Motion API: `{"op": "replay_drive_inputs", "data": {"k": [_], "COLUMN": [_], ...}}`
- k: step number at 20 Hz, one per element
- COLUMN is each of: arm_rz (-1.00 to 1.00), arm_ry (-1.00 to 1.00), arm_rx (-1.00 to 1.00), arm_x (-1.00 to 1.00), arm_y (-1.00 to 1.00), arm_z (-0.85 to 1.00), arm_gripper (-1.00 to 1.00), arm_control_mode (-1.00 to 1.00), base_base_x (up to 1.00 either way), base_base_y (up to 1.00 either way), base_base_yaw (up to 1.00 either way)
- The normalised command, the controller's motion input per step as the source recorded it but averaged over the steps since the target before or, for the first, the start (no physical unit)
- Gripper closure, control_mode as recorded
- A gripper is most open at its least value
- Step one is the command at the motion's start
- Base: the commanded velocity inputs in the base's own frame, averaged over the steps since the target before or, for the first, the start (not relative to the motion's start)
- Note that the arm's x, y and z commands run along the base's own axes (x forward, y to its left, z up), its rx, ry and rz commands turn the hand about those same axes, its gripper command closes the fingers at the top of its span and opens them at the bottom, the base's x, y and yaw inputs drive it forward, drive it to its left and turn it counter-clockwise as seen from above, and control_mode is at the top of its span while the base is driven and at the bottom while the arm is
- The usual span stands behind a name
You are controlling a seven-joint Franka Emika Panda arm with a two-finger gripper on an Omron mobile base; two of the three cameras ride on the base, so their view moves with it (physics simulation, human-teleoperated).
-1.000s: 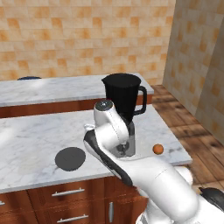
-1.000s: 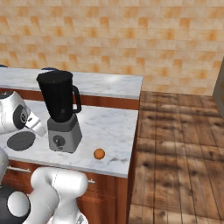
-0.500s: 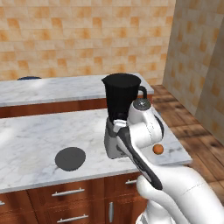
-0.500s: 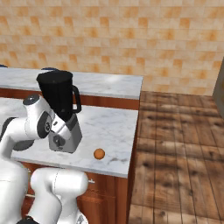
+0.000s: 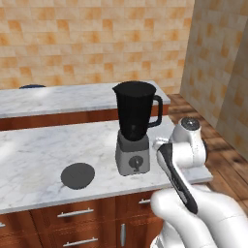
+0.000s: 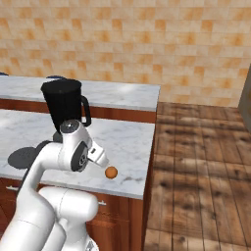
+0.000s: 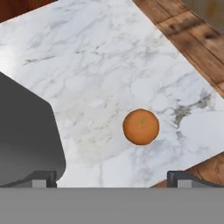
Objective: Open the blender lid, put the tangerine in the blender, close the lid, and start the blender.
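Note:
The blender (image 5: pixel 135 127) stands on the near marble counter, its black jar uncovered at the top. The blender lid (image 5: pixel 77 175), a dark flat disc, lies on the counter to its left. The tangerine (image 6: pixel 111 172) rests near the counter's right front corner. My gripper (image 6: pixel 103 159) hangs just above and left of it. In the hand view the fingertips (image 7: pixel 44 178) stand wide apart, open and empty, with the tangerine (image 7: pixel 141 127) on the marble ahead of them. The blender's grey base (image 7: pixel 26 135) fills that view's left.
A second marble counter (image 5: pixel 58 99) runs along the tiled back wall. The near counter's right edge (image 6: pixel 147 162) drops to a wooden floor (image 6: pixel 201 171). Drawers (image 5: pixel 72 213) sit under the counter's front.
The arm has swung right, from over the lid, past the front of the blender, to above the tangerine. The lid, blender and tangerine have not moved.

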Motion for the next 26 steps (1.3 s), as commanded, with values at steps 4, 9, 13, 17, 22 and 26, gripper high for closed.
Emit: {"op": "replay_drive_inputs", "data": {"k": [4,9,13,17,22,26], "arm_rz": [0.03,0.11,0.1,0.1,0.11,0.14], "arm_ry": [0.03,0.12,0.19,0.2,0.1,0.0], "arm_rx": [0.06,0.0,0.0,-0.03,0.0,0.0], "arm_x": [0.07,0.36,0.3,0.07,0.16,0.25], "arm_y": [-0.43,-0.17,-0.04,0.0,-0.08,-0.05], "arm_z": [-0.21,-0.27,-0.39,-0.51,-0.25,-0.07], "arm_gripper": [-1.0,-1.0,-1.0,-1.0,-1.0,-1.0], "arm_control_mode": [-1.0,-1.0,-1.0,-1.0,-1.0,-1.0], "base_base_x": [0.0,0.0,0.0,0.0,0.0,0.0], "base_base_y": [0.0,0.0,0.0,0.0,0.0,0.0], "base_base_yaw": [0.0,0.0,0.0,0.0,0.0,0.0]}}
